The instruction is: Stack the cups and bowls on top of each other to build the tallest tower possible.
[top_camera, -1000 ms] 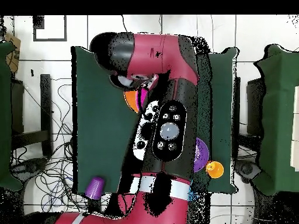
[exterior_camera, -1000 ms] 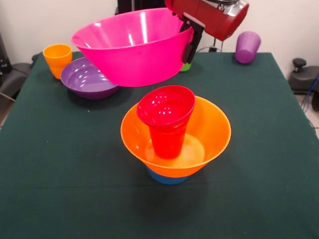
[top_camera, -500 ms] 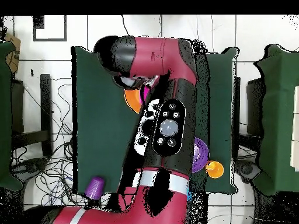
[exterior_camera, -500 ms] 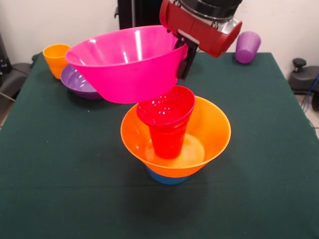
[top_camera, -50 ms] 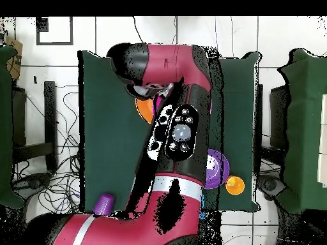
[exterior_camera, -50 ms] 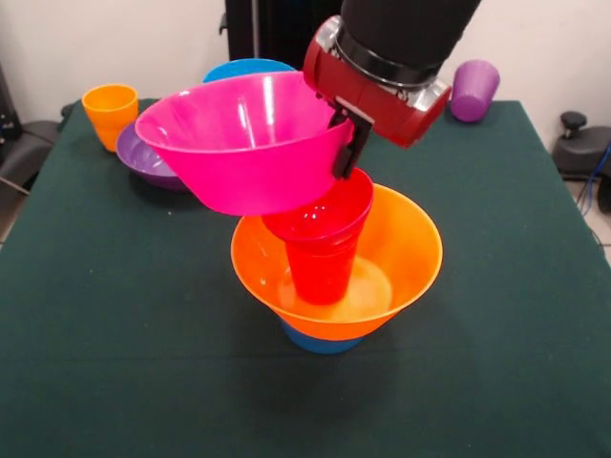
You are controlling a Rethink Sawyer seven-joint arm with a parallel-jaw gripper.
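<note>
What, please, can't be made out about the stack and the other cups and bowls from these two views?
- Front view: the light-blue bowl shows only a sliver under the orange bowl.
- Front view: the pink bowl covers the red cup rim's far side; contact unclear.
- Overhead view: the arm hides the stack.
- Green cup: not visible.

I see the tower (exterior_camera, -50 ms: 334, 277) in the middle of the table. A small light-blue bowl (exterior_camera, -50 ms: 320, 342) sits at the bottom. A big orange bowl (exterior_camera, -50 ms: 401, 253) rests on it, open side up. A red-orange cup (exterior_camera, -50 ms: 320, 248) stands inside the orange bowl. A big pink bowl (exterior_camera, -50 ms: 243, 143) hangs tilted in the air, just above the cup. Far back I see a purple bowl (exterior_camera, -50 ms: 143, 157), a yellow-orange cup (exterior_camera, -50 ms: 110, 113), a blue bowl (exterior_camera, -50 ms: 246, 68) and a purple cup (exterior_camera, -50 ms: 474, 90) lying on its side.
</note>
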